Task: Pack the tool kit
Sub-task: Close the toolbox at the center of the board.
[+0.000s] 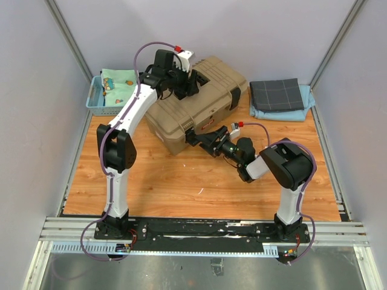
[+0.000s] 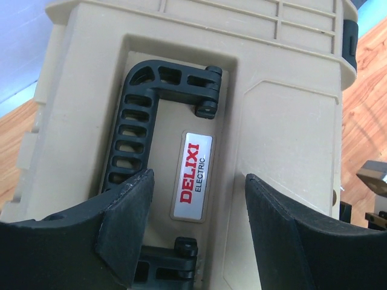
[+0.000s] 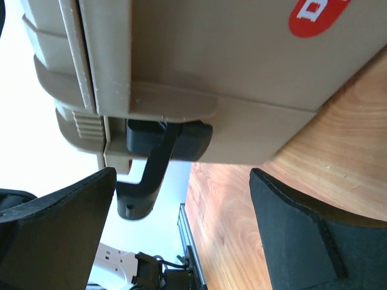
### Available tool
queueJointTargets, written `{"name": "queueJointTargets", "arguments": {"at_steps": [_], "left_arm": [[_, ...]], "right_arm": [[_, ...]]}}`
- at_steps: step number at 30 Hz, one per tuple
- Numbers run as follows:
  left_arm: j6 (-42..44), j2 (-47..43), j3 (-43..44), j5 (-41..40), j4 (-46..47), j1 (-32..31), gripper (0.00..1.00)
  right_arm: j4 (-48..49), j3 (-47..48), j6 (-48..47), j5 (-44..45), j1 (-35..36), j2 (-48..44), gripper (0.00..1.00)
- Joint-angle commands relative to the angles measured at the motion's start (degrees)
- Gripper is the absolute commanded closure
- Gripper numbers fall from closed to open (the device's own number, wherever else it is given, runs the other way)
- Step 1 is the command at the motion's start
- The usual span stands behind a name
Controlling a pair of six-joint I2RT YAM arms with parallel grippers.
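The tan toolbox (image 1: 208,112) of the tool kit stands at the back middle of the table with its lid down. No loose hand tools show. My left gripper (image 1: 186,84) hovers open over the lid; in its wrist view the jaws (image 2: 199,223) straddle the silver name label (image 2: 193,175), beside the black recessed handle (image 2: 142,121), gripping nothing. My right gripper (image 1: 192,138) is at the box's front left corner, open (image 3: 181,223). A black front latch (image 3: 154,163) sticks out from the box wall between its fingers, untouched. A red label (image 3: 317,12) shows on the front.
A blue mesh basket (image 1: 97,99) with patterned cloth sits at the back left, close to the left arm. A folded dark grey cloth (image 1: 277,93) on a light blue one lies at the back right. Wooden tabletop (image 1: 199,187) spreads in front of the box.
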Motion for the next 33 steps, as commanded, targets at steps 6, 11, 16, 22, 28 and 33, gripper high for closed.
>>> {"name": "queueJointTargets", "arguments": {"at_steps": [6,11,16,22,28,33], "left_arm": [[3.8,6.6,-3.2,-13.0,-14.7,6.3,0.32],[3.5,5.5,-4.8,-12.1,-13.9,6.3,0.31],[2.7,5.1,-5.1,-10.7,-13.9,6.3,0.31],[2.1,3.8,-7.4,-8.8,-12.7,6.3,0.31],[1.7,2.9,-9.6,-7.7,-11.5,6.3,0.31],[1.6,2.5,-9.9,-7.4,-11.4,6.3,0.31]], "right_arm": [[-1.0,3.8,-1.0,1.2,4.2,-0.1,0.07],[-0.9,7.4,-1.1,2.6,5.5,1.8,0.06],[-0.8,10.1,-0.9,5.2,7.4,4.1,0.05],[-0.8,11.9,-1.2,8.5,9.9,6.8,0.03],[4.4,12.3,-1.6,13.4,10.8,8.9,0.02],[7.0,14.7,-3.3,14.5,10.7,10.0,0.01]]}}
